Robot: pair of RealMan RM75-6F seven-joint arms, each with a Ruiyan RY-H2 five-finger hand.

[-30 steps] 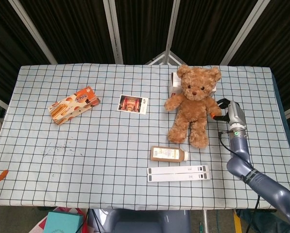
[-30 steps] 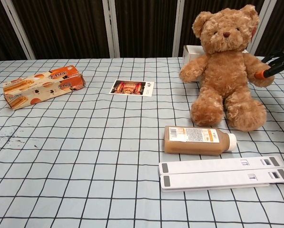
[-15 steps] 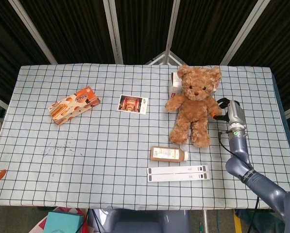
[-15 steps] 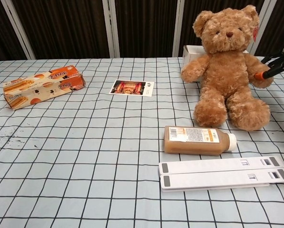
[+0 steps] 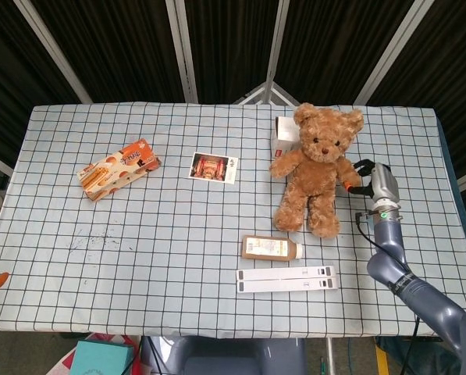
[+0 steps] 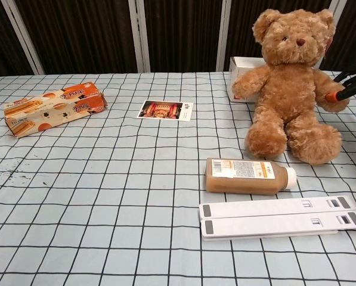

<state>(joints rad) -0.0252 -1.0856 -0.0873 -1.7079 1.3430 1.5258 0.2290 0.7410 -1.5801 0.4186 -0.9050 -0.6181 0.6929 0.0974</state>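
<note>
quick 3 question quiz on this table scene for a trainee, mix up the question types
1. True or false: the bottle stands upright beside the teddy bear.
2. Which thing does the right hand touch? A) the postcard B) the teddy bear C) the snack box
3. Fill in: the two white strips lie just nearer the robot than the ____.

Key:
1. False: it lies on its side in front of the bear.
2. B: the fingers are at the bear's arm.
3. bottle
</note>
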